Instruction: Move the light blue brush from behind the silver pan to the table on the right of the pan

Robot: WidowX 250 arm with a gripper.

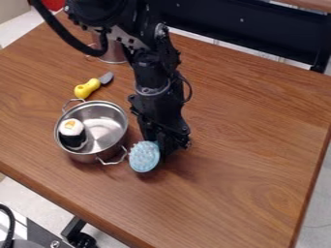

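The black gripper (161,145) hangs low over the middle of the wooden table, just right of the metal pot. Against its lower left side is a light blue bristled brush (144,157), which partly hides the gripper's end; whether the brush is gripped or only touched I cannot tell. The silver pot (119,114) has two wire handles, one of them close to the brush. Inside the pot, at its left, is a black and white sushi-like toy (71,131) with an orange mark on top.
Above the pot lies a small knife (88,88) with a yellow handle and grey blade. A second metal pot (113,52) stands behind the arm at the upper left. The wooden table (259,145) has its right edge near the view's right side, with a dark metal frame beyond its back edge.
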